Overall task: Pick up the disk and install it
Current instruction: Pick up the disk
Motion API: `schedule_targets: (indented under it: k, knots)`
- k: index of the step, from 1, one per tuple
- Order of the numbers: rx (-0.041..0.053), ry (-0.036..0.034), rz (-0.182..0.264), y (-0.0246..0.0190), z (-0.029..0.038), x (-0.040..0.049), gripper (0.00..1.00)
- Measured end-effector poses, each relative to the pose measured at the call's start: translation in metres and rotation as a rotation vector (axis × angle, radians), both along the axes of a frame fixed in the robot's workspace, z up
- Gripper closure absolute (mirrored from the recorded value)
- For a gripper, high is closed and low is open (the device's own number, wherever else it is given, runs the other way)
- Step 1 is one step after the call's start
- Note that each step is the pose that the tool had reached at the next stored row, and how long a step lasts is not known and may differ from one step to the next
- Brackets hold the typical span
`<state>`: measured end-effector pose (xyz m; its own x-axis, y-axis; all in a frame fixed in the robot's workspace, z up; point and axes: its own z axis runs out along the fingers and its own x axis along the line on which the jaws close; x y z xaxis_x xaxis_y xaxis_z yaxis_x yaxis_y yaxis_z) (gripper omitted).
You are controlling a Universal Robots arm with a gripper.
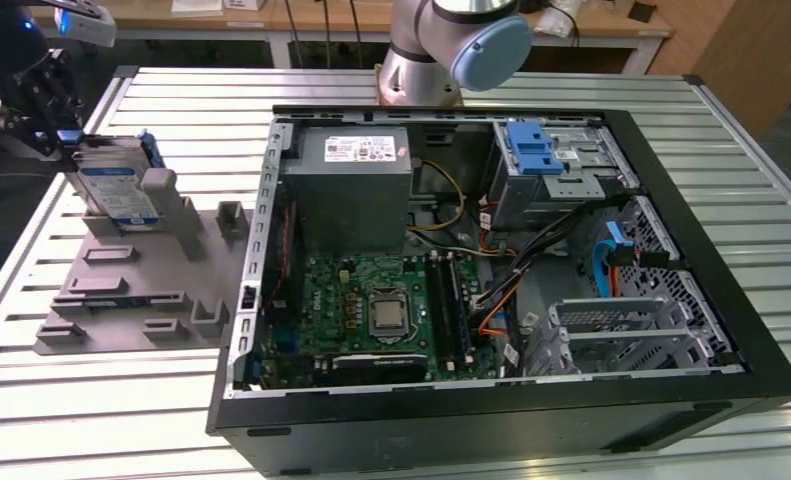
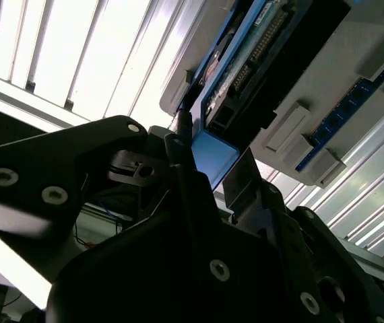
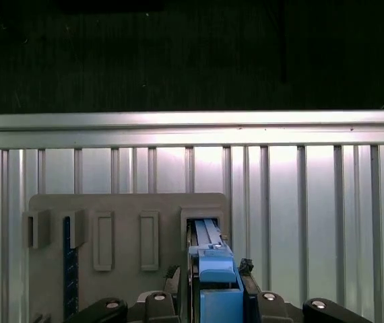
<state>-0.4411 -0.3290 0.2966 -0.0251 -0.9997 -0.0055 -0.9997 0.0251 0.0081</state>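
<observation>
Right, my gripper point(image 1: 62, 135) has its fingers point(image 3: 248, 299) drawn in snug on the blue-framed end of the disk point(image 1: 115, 190), which stands on edge in the grey rack point(image 1: 115, 300) at ten o'clock from the open computer case point(image 1: 502, 420), its long axis running off toward five o'clock from my grip.

You see the tool point(image 2: 212, 160) clamped on the blue carrier of the disk point(image 2: 252, 60), which sits in a grey holder point(image 2: 367, 33).

Bright overhead light, glare on table slats point(image 2: 77, 54), gripper point(image 2: 212, 160) darkly silhouetted, soft shadows
</observation>
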Motion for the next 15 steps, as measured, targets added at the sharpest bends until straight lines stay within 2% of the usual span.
schedule_targets:
  k: [1, 15]
  knots:
    - [0.0000, 0.0000, 0.000, 0.0000, 0.0000, 0.0000, 0.55]
    - [0.0000, 0.0000, 0.000, 0.0000, -0.0029, 0.0001, 0.55]
